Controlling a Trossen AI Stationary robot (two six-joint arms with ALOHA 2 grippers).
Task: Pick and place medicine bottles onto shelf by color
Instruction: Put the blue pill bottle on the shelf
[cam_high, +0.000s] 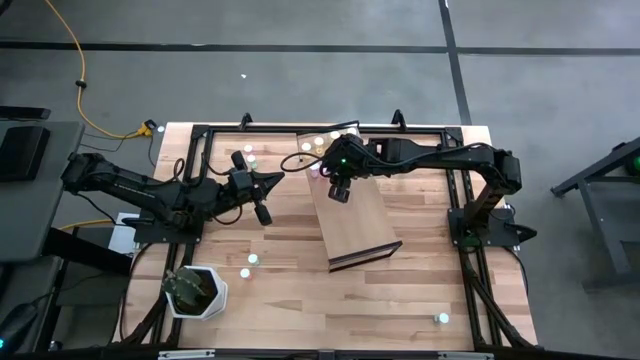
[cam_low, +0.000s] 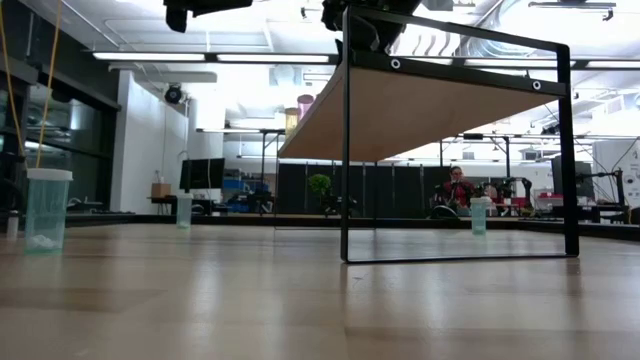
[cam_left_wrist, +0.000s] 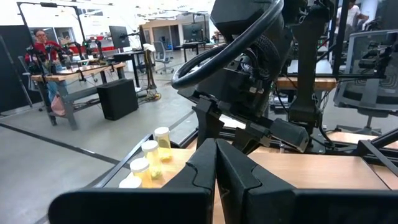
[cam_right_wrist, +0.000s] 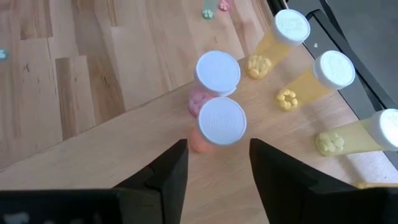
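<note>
The shelf (cam_high: 355, 222) is the reference item: a long light-wood board with a dark frame, lying at an angle near the middle of the tabletop (cam_high: 420, 290); in the low view its board (cam_low: 430, 105) sits raised on the frame. The right arm (cam_high: 440, 158) reaches to the shelf's far end, where the right gripper (cam_right_wrist: 214, 163) hangs above the board with its fingers apart, holding nothing. Directly between and below those fingers stands an orange bottle (cam_right_wrist: 219, 124) with a white cap, touching a pink bottle (cam_right_wrist: 214, 78) behind it. Four yellow bottles (cam_right_wrist: 323, 78) stand in a row on the same end of the shelf, just beside the pair. The left gripper (cam_left_wrist: 216, 163) waits off the shelf's left side, fingers pressed together, empty. Loose bottles (cam_high: 248, 265) stand on the tabletop, well apart from the shelf.
</note>
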